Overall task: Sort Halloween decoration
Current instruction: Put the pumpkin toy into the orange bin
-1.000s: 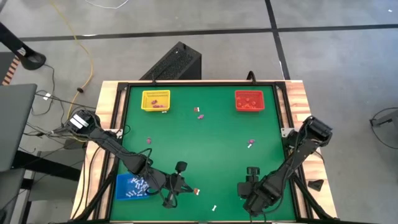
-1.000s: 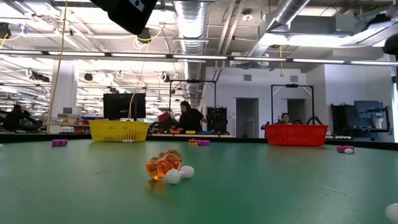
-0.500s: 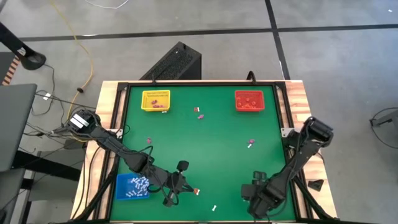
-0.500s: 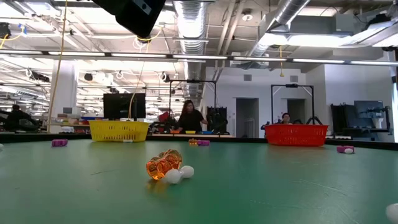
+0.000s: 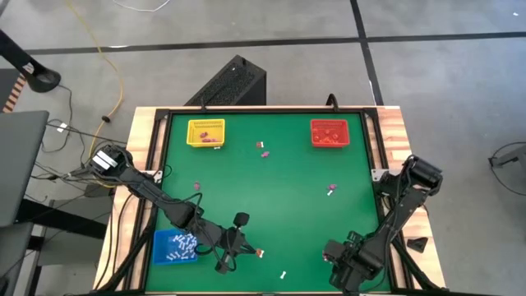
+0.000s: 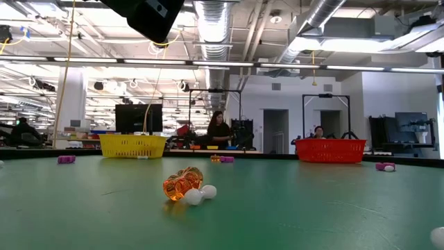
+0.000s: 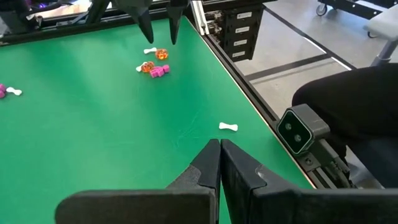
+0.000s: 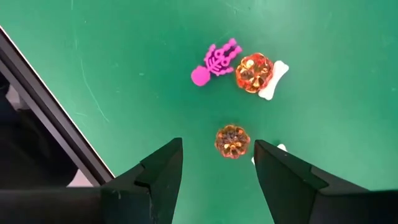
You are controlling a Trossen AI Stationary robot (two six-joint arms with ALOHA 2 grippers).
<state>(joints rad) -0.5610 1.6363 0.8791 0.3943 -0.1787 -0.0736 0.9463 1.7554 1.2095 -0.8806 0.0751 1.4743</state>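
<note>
Green felt covers the table (image 5: 279, 205), framed in black with pale wood at the sides. At the far edge sit a yellow tray (image 5: 205, 132) and a red tray (image 5: 329, 133); a blue tray (image 5: 174, 247) holding white pieces lies at the near left corner. The Halloween decoration (image 5: 265, 150) is scattered in small clusters across the felt. The left gripper (image 7: 219, 152), fingers pressed together, hangs near the front edge beside a white bone (image 7: 228, 127). The right gripper (image 8: 217, 152) is spread above an orange pumpkin (image 8: 232, 141). Beyond the table lies an open workshop with ceiling ducts, where a person (image 6: 220, 130) stands at benches.
</note>
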